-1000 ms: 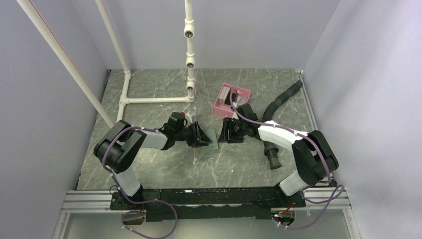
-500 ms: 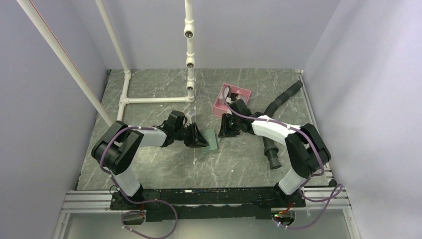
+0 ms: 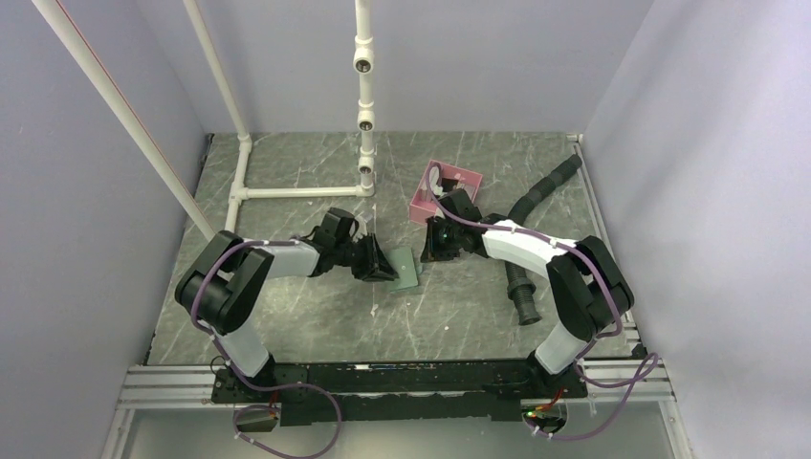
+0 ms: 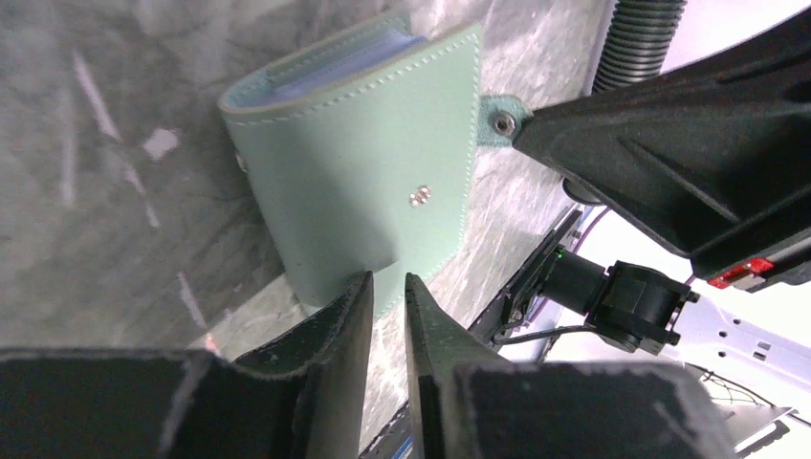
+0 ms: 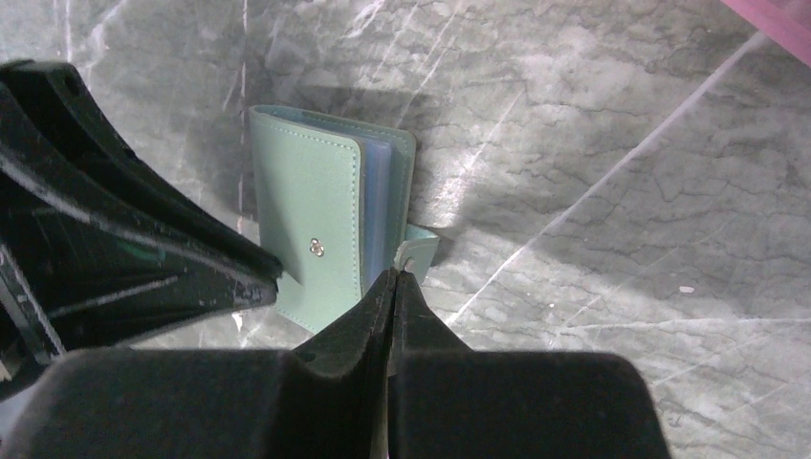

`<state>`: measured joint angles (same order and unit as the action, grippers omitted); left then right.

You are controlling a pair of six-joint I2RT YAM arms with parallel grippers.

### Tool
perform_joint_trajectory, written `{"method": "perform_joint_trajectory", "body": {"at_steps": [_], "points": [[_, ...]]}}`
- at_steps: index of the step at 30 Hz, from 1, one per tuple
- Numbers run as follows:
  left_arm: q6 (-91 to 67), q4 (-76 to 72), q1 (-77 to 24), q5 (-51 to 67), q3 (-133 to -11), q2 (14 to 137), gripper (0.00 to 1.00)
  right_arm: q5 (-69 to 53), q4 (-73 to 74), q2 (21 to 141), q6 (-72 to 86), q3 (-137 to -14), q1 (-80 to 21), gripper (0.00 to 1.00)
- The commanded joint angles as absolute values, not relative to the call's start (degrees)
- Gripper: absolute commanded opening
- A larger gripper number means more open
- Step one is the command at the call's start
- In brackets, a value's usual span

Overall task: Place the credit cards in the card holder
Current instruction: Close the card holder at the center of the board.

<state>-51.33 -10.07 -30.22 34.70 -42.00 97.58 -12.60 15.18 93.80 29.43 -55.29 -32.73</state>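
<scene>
Seemingly to open the holder [image 5: 316,220], the shut right gripper [image 5: 392,277] meets its tab [image 5: 423,244], while the left gripper [image 4: 387,282], jaws narrowly apart, braces the cover edge, grip unclear.

Top view bright, evenly and diffusely lit, shadows soft; wrist views dimmer; left gripper [image 4: 387,292] housing blurred at frame bottom; card holder [image 4: 354,163] sharp; blown-out white glare lower right.
</scene>
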Motion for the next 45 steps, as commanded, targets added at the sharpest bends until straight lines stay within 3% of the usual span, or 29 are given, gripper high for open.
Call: {"method": "perform_joint_trajectory", "body": {"at_steps": [1, 6, 28, 32, 36, 43, 45], "points": [[-48.0, -4.9, -27.8, 33.8, -45.6, 95.9, 0.23, -16.0, 12.9, 91.5, 28.9, -55.3, -33.0, 0.00], [-45.4, -3.2, -27.4, 34.1, -48.4, 100.7, 0.16, -20.4, 8.9, 91.4, 29.2, -53.6, -32.9, 0.00], [-45.2, -0.9, -30.8, 31.9, -48.8, 101.9, 0.17, -29.3, 0.3, 93.2, 32.9, -50.0, -32.7, 0.00], [-46.0, -6.4, -30.9, 38.9, -48.4, 98.7, 0.28, -28.0, -1.3, 89.6, 34.2, -46.7, -31.2, 0.00], [-47.4, -9.7, -31.0, 41.5, -48.9, 96.7, 0.32, -29.6, -4.4, 88.8, 34.9, -43.3, -29.8, 0.00], [-45.5, -2.2, -31.0, 34.9, -51.5, 103.3, 0.08, -35.4, -14.6, 88.6, 39.0, -38.6, -27.7, 0.00], [-44.8, -1.4, -31.0, 33.1, -50.8, 104.3, 0.05, -36.5, -17.1, 88.2, 40.1, -37.4, -26.9, 0.00]]}}
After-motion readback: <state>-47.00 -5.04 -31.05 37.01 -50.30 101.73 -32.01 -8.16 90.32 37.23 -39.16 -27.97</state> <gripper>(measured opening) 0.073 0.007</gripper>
